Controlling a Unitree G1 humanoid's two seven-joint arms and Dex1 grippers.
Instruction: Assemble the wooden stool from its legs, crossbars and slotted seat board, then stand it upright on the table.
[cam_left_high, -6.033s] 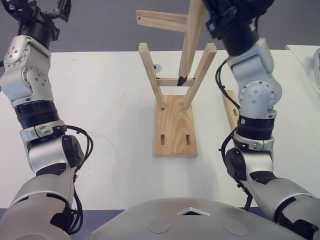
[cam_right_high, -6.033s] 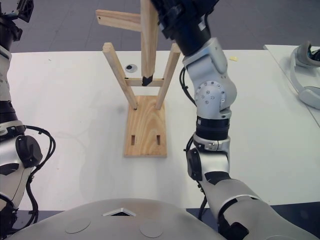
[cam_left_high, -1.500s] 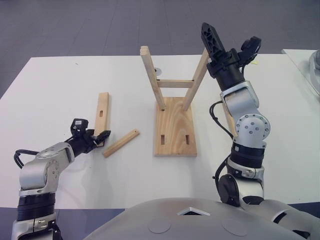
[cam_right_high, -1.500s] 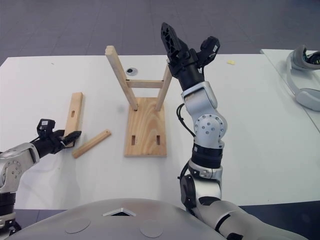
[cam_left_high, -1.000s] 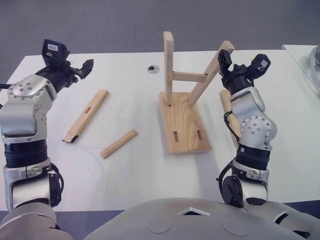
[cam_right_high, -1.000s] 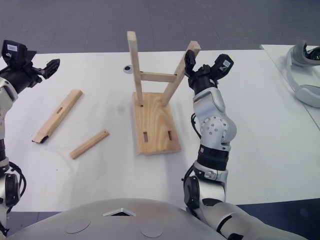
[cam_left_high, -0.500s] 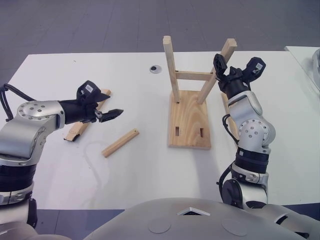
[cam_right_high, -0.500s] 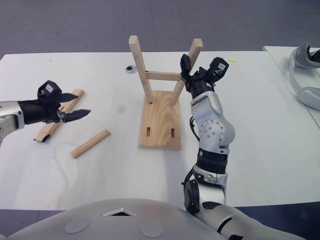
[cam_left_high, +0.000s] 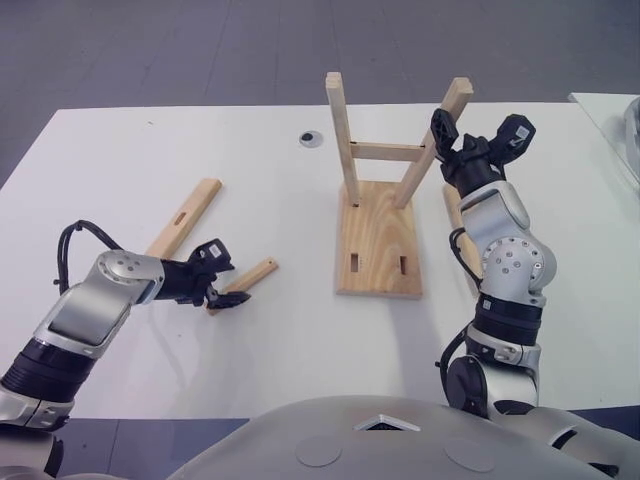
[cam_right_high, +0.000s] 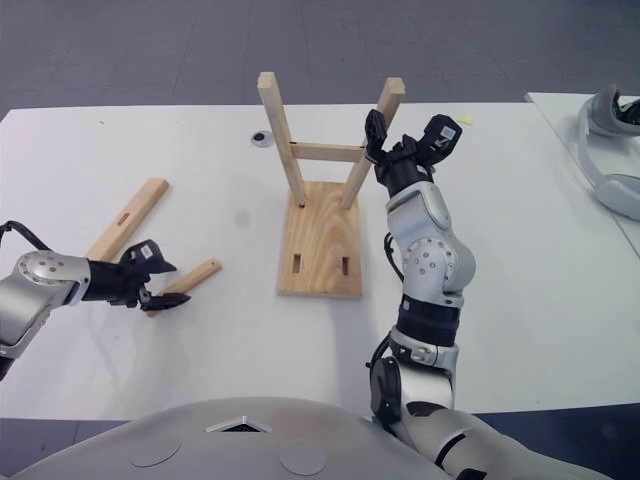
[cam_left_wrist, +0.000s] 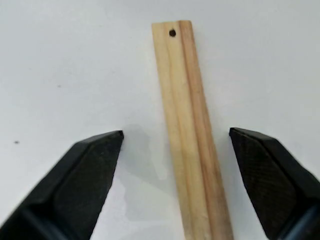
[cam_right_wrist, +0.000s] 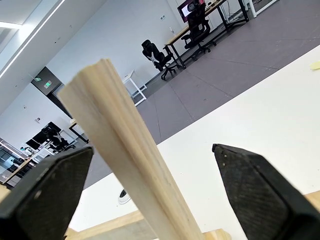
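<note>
Lying inside wide-spread left tool (cam_left_wrist: 175, 134): crossbar (cam_left_wrist: 189, 120)

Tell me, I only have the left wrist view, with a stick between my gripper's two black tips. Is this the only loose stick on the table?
Observer: No. A longer slotted stick lies on the table beyond the short stick, farther to the left.
Operator: Is any of the stool built yet?
Observer: Partly. Two legs joined by a crossbar stand up from the far end of the seat board.
Operator: What's my other gripper doing?
Observer: The right gripper is open, with the top of the right-hand leg between its tips.
</note>
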